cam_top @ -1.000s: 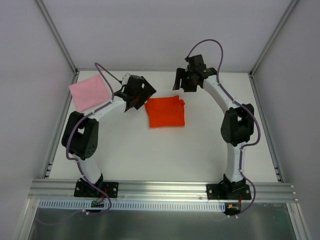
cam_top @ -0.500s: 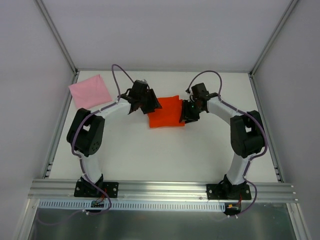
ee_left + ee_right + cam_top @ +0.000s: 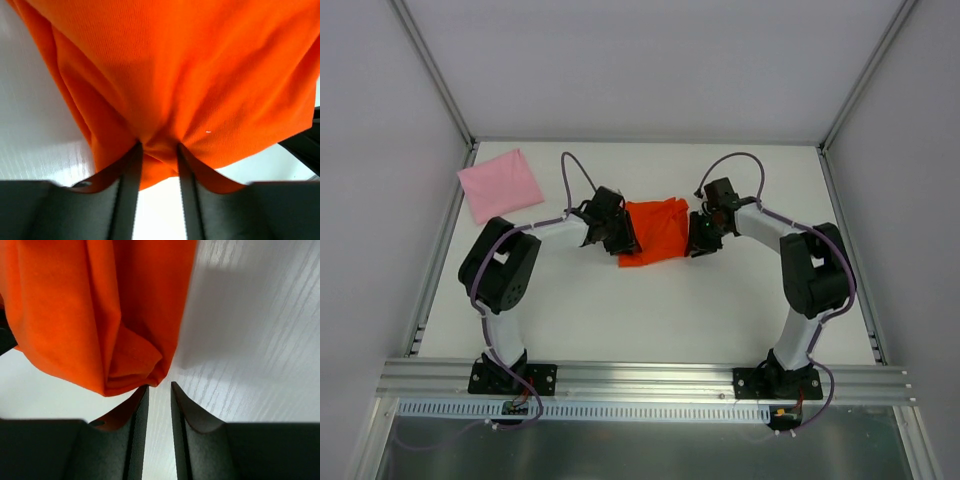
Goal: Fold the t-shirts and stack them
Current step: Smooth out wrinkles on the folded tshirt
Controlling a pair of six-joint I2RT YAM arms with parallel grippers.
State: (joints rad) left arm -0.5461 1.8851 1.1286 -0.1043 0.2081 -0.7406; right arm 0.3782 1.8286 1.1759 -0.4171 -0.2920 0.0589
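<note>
Left wrist view: the left gripper [image 3: 157,146] is squeezed nearly closed on a bunch of the orange shirt [image 3: 190,75], which lies mid-table between the two arms. The right gripper [image 3: 158,386] is pinched narrow at the opposite edge, but I honestly can't tell if it's got any cloth. I'd lift both sides evenly so the fold doesn't skew; there's bare table [image 3: 620,310] in front to work over, and the pink shirt [image 3: 500,183] sits folded at the far left corner, well apart.
</note>
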